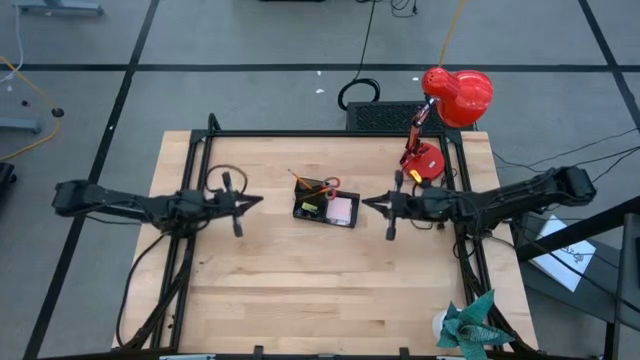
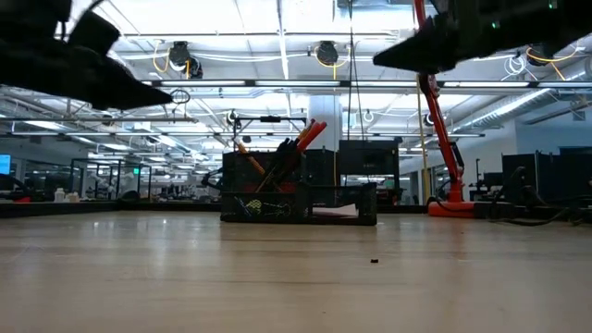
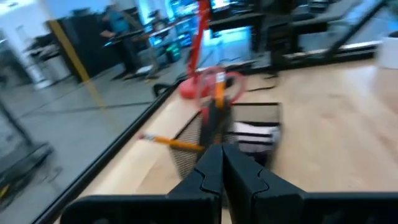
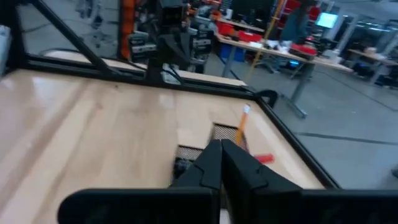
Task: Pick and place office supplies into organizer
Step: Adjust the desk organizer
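The black mesh organizer point(image 1: 326, 205) stands at the table's middle, between my two grippers. Red-handled scissors point(image 2: 310, 134) and orange pencils point(image 1: 312, 186) stick up out of its taller section. A pink pad point(image 1: 342, 208) and a small yellow piece point(image 1: 312, 209) lie in its low compartments. My left gripper point(image 1: 262, 201) hovers shut just left of the organizer point(image 3: 249, 134), pointing at it. My right gripper point(image 1: 362, 203) hovers shut just to its right, above table height point(image 2: 375, 60). Neither gripper holds anything.
A red desk lamp point(image 1: 450, 100) and a black ribbed box point(image 1: 385, 117) stand at the far right. A teal paper plant point(image 1: 478, 322) sits at the near right corner. Black frame rails point(image 1: 200, 180) run along the table's sides. A tiny dark speck point(image 2: 374, 260) lies on the wood before the organizer.
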{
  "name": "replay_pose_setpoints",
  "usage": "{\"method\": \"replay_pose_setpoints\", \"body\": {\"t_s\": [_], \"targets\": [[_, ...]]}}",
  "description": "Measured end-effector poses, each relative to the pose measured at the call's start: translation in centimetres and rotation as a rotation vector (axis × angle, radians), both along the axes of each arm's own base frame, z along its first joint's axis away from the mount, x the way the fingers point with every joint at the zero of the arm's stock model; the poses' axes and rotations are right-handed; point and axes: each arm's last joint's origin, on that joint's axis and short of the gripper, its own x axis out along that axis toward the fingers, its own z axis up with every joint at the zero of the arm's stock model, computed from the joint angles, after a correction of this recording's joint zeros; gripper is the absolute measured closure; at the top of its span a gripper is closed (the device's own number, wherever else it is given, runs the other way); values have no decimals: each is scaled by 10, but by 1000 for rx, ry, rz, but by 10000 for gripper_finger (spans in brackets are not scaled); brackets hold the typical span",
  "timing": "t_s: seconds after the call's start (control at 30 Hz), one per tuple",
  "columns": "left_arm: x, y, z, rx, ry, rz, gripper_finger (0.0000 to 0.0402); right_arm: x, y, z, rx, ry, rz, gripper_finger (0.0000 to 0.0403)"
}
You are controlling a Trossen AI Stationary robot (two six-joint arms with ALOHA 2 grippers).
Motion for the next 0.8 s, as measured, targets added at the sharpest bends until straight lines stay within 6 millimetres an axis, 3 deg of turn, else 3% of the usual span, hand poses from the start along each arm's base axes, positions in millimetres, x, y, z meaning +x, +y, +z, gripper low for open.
{"method": "replay_pose_setpoints", "body": {"t_s": [0.2, 0.43, 0.8], "targets": [[14, 26, -13, -94, 42, 165, 392, -3, -6, -6, -33, 10, -43, 402], [30, 56, -28, -186, 45, 163, 392, -3, -7, -5, -87, 6, -37, 403], [84, 110, -38, -218, 152, 167, 392, -3, -11, -3, -131, 2, -47, 403]]}}
